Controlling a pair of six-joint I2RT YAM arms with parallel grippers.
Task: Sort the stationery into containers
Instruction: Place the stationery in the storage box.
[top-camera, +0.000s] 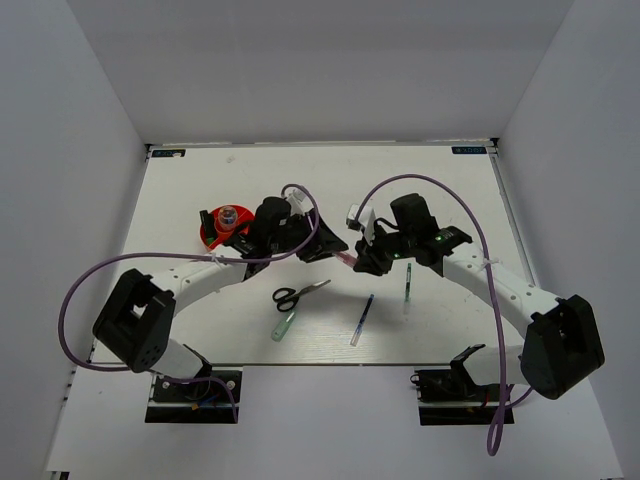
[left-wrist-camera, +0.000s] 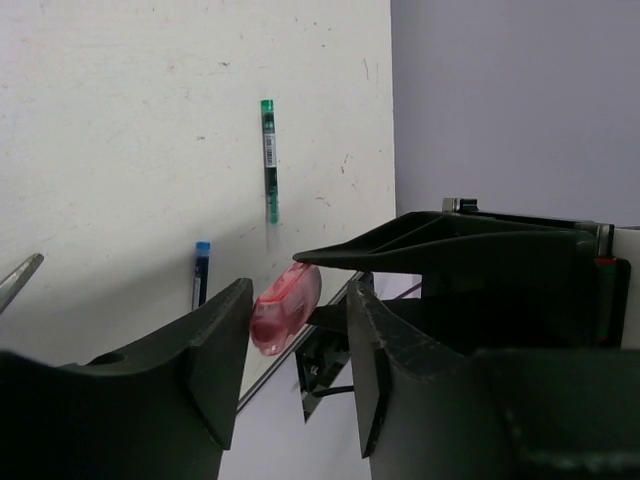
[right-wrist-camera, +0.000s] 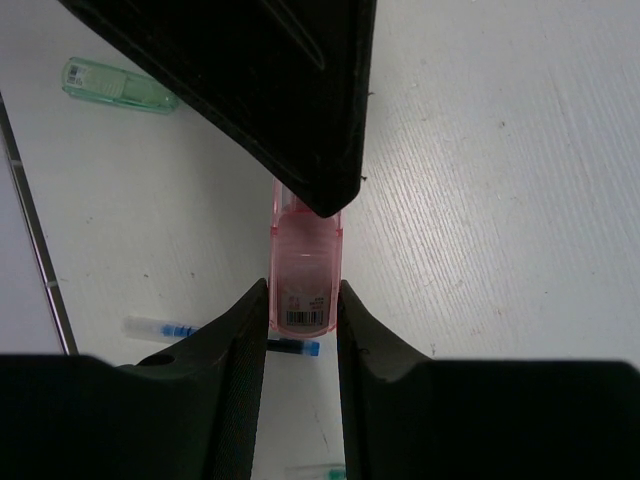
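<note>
My right gripper (right-wrist-camera: 302, 295) is shut on a translucent pink eraser (right-wrist-camera: 305, 275) with a barcode label and holds it above the table. The eraser's far end (left-wrist-camera: 285, 308) sits between the fingers of my left gripper (left-wrist-camera: 298, 300). Those jaws stand apart, with a clear gap on the right side. From above, both grippers meet at mid-table around the eraser (top-camera: 345, 259). The orange-red cup (top-camera: 225, 228) stands behind the left arm with something round inside. Scissors (top-camera: 298, 293), a pale green tube (top-camera: 284, 324), a blue pen (top-camera: 362, 320) and a green pen (top-camera: 408, 288) lie on the table.
The green pen (left-wrist-camera: 268, 160) and blue pen (left-wrist-camera: 201, 272) lie on the table, right of its centre. The green tube (right-wrist-camera: 118, 87) and blue pen (right-wrist-camera: 220, 335) show under the right gripper. White walls enclose the table on three sides.
</note>
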